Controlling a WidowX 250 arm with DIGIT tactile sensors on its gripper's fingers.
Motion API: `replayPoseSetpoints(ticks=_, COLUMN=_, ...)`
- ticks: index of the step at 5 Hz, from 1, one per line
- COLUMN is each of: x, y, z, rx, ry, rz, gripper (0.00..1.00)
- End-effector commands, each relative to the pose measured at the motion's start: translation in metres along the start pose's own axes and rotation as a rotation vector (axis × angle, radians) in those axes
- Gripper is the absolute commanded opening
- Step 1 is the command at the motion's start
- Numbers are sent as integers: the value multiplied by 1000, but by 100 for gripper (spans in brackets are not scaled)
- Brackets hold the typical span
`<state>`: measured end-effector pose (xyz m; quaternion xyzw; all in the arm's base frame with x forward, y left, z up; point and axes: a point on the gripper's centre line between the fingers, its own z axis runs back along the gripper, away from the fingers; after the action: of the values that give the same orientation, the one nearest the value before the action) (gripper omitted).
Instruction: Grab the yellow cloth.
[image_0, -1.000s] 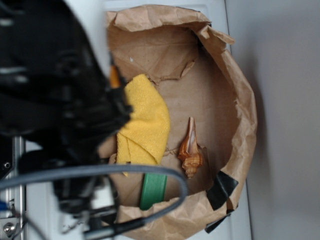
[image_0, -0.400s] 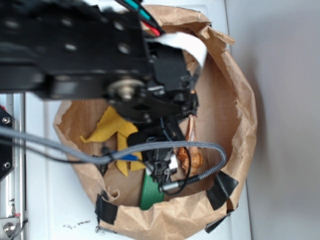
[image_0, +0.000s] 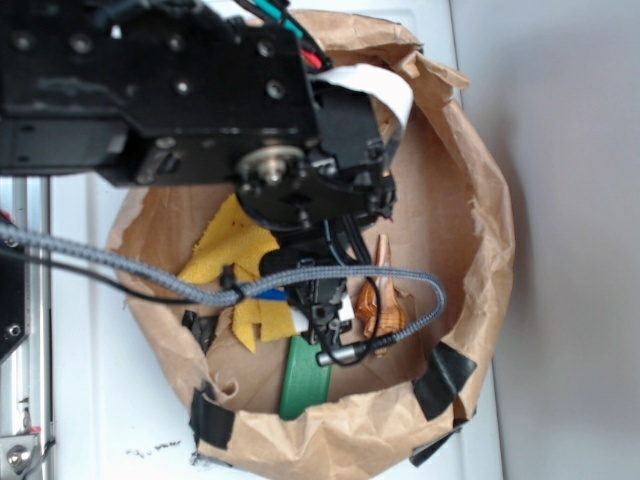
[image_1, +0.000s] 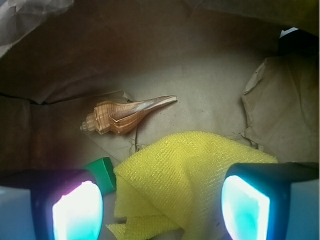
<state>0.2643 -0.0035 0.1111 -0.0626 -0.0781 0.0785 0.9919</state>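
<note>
Yellow cloth (image_1: 192, 182) lay crumpled on the floor of the paper bag (image_1: 210, 75), between the fingers (image_1: 75, 212), near the front. Left to right: green block (image_1: 102, 172), shell (image_1: 122, 114) behind, cloth. Gripper (image_1: 160, 210) spread wide above it, holding nothing.

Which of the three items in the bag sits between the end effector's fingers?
The yellow cloth; the shell and green block lie outside them.
</note>
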Motion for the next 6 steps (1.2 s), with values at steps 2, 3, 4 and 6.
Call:
replayPoseSetpoints(ticks=2, x=-3, y=15, z=2, rx=-37, ry=-37, rz=-35, gripper=100)
replayPoseSetpoints(ticks=3, x=-9, y=19, z=-15, rx=25, ry=-66, rz=-58, gripper=100)
replayPoseSetpoints(ticks=4, x=-12, y=19, z=-38, rx=76, ry=-86, rz=-95, gripper=100)
replayPoseSetpoints(ticks=6, x=3, y=15, z=-67, rx=145, ry=-50, rz=-57, gripper=0)
